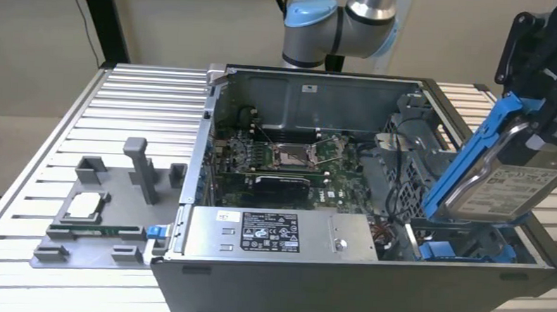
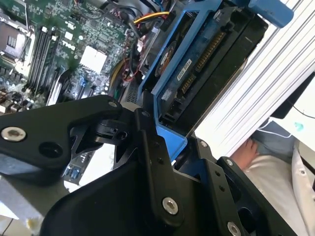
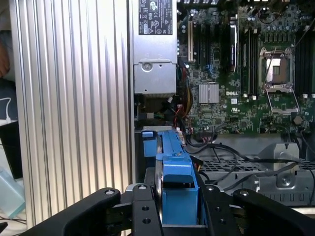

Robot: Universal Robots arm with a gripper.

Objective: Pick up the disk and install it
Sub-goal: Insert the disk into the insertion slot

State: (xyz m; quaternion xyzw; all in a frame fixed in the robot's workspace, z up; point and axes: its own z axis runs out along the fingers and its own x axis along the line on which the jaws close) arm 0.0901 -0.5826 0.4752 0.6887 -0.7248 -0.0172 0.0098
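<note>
Open case (image 1: 301, 291) on table (image 1: 149, 101), fixture tray (image 1: 91, 250) beside it on the exterior view's left, disk (image 1: 498, 187) tilted in gripper (image 3: 179, 201) over what looks like the drive bay (image 1: 472, 250) at the exterior view's right.

A ribbed silver aluminium tabletop (image 1: 120, 114) of parallel slotted profiles spreads across the scene, evenly lit, with a soft sheen along its grooves. Behind it stands a plain beige wall (image 1: 191, 18), and a black upright post (image 1: 110, 18) rises at the tabletop's far corner on the exterior view's left. A pale floor (image 1: 16, 137) shows beyond the tabletop's edge on that side.
</note>
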